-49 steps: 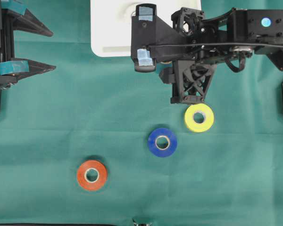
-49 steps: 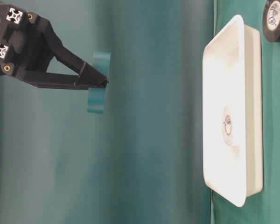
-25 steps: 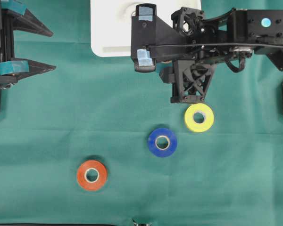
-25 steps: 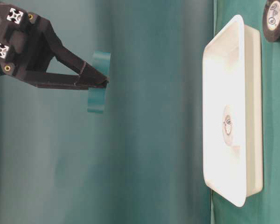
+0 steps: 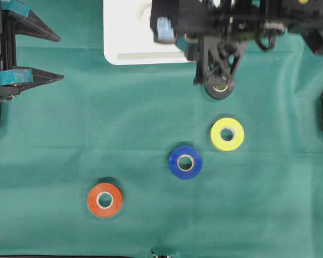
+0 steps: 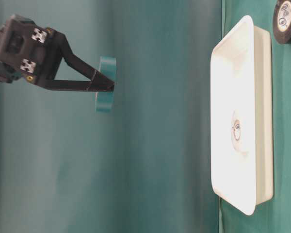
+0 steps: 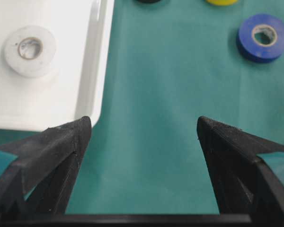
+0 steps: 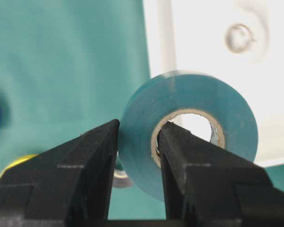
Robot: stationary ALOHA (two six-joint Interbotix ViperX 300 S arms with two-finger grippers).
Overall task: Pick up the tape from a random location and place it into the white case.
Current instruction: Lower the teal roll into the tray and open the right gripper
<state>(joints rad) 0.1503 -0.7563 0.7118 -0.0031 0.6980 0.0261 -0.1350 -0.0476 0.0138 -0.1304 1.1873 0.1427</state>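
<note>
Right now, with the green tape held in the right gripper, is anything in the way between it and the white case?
Nothing visible blocks it. The right gripper holds the green tape in the air, one finger through the core, with the case beyond it. A white roll already lies in the case, leaving free floor around it.

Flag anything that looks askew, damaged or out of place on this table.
Nothing looks damaged or spilled. One oddity: a black tape roll lies flat on the green cloth just revealed under the right arm. The right hand pinches a teal tape roll by its wall, one finger through the core, near the shallow white plastic case.
</note>
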